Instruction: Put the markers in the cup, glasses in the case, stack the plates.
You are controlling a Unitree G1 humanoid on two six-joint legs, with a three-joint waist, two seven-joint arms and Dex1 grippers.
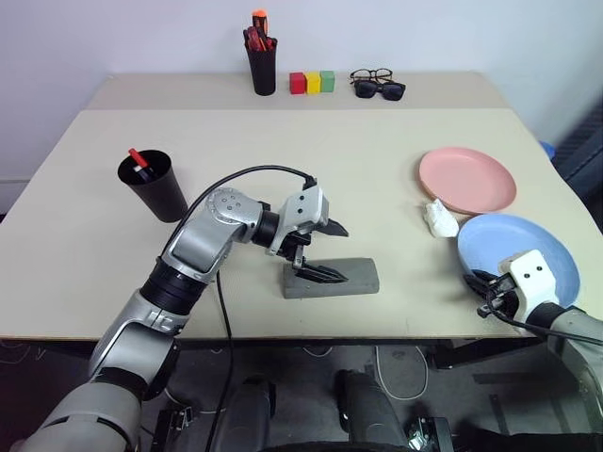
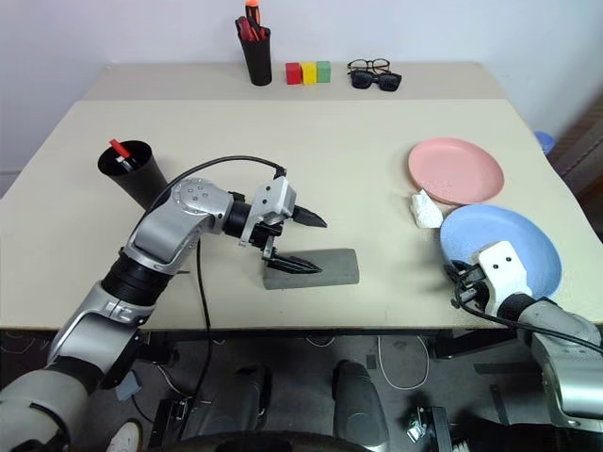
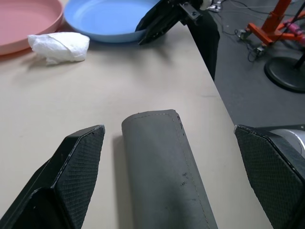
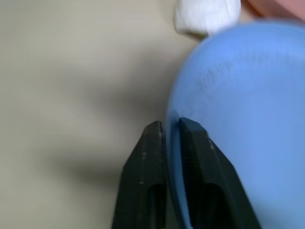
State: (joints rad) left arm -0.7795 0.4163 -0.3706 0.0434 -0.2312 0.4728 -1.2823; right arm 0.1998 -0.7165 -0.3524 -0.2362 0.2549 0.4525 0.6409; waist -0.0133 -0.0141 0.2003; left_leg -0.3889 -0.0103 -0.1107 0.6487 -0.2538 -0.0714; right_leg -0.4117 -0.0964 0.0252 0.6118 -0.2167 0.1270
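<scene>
Stacking the plates is the step you have in hand: your right gripper (image 4: 170,128) has its fingers pinched on the near-left rim of the blue plate (image 1: 528,247), one finger over the lip and one under it. Next you need to lift that edge cleanly and carry the blue plate away from you onto the pink plate (image 1: 468,179), which lies just beyond it. Mind the crumpled white tissue (image 1: 440,219) touching the blue plate's far-left rim (it may drag along). Well to the left of the blue plate, the grey case (image 1: 332,278) lies shut near the table's front edge, and your left gripper (image 1: 324,250) hangs over its end, jaws spread wide, holding nothing.
</scene>
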